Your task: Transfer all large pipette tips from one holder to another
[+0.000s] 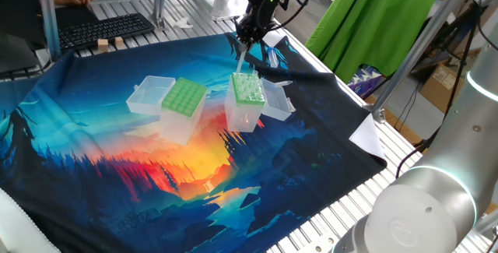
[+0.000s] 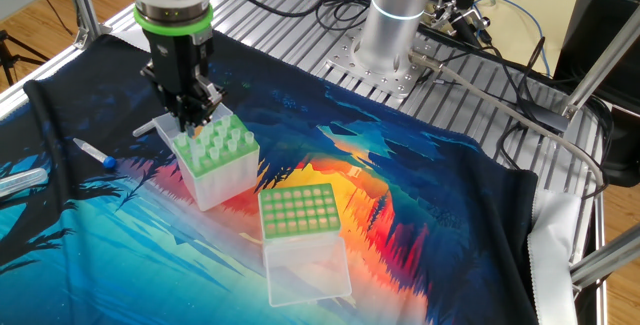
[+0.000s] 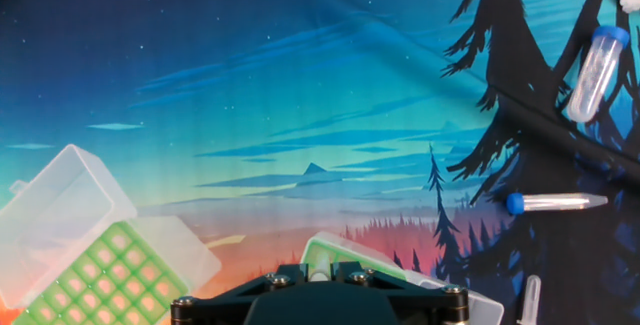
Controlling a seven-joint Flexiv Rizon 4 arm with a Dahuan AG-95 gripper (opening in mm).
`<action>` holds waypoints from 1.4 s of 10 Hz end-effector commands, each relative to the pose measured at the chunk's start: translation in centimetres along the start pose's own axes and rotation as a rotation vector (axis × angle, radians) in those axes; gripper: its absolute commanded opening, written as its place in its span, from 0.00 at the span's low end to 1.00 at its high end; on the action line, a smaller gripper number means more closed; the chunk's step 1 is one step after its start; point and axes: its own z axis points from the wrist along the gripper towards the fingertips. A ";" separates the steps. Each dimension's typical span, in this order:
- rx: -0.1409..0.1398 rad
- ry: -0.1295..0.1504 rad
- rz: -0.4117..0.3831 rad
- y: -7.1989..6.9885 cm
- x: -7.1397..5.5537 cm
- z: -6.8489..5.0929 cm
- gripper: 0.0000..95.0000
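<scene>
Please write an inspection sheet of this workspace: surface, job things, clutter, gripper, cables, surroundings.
Surface: printed cloth with a mountain sunset picture covers the metal table.
Job's things: light-green holder with wide holes, lid open, tips standing in it; second holder with many small holes, lid open, no large tips seen in it.
Clutter: blue-capped tube and a larger clear tube lie on the cloth.
Gripper: gripper is directly above the light-green holder, one large pipette tip hanging between its jaws.
Cables: bundle runs from the arm base over the table.
Surroundings: keyboard, green fabric, another robot's body.
</scene>
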 end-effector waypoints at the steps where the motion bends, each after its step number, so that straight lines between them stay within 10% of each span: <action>1: 0.001 0.014 -0.014 0.0 0.0 0.1 0.00; 2: 0.003 0.019 -0.016 0.0 0.0 0.1 0.20; 7: 0.001 0.034 -0.070 0.1 0.1 0.0 0.20; 8: 0.001 0.035 -0.116 0.3 0.5 -0.3 0.00; 14: 0.003 0.063 -0.171 6.0 4.8 -1.9 0.00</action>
